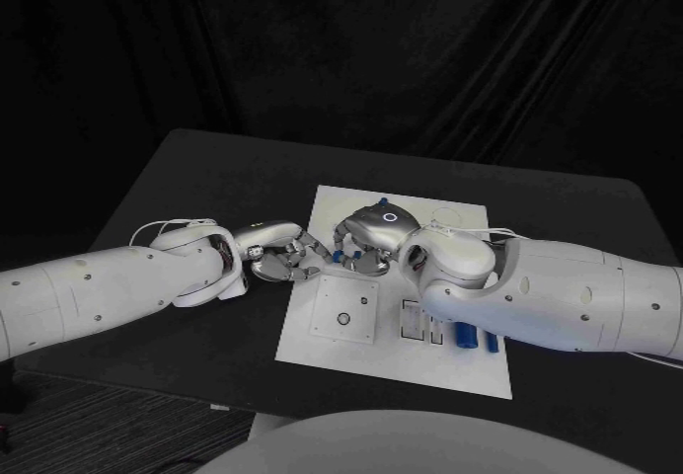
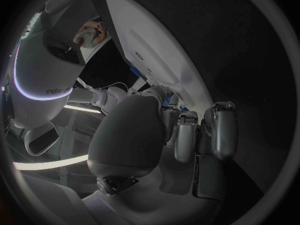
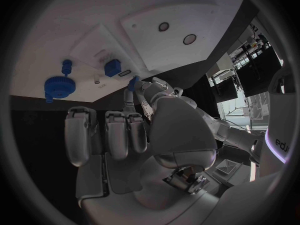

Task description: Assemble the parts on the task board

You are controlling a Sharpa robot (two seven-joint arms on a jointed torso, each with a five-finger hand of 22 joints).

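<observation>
Head view hides much from us: the right hand point(image 1: 373, 235) and its white arm cover the middle of the task board point(image 1: 341, 348), and only a sliver of a blue part point(image 1: 339, 256) peeks out where the left hand point(image 1: 282, 253) meets it at the board's left edge. The right hand pinches that part; the left hand's fingers are curled close by it. Two more blue pieces point(image 1: 477, 339) lie on the board just beside the right forearm, partly cut off by it. From the right wrist we see a blue gear point(image 3: 59, 84) and a small blue block point(image 3: 112, 67) on the board, apart from the fingers point(image 3: 116, 133).
</observation>
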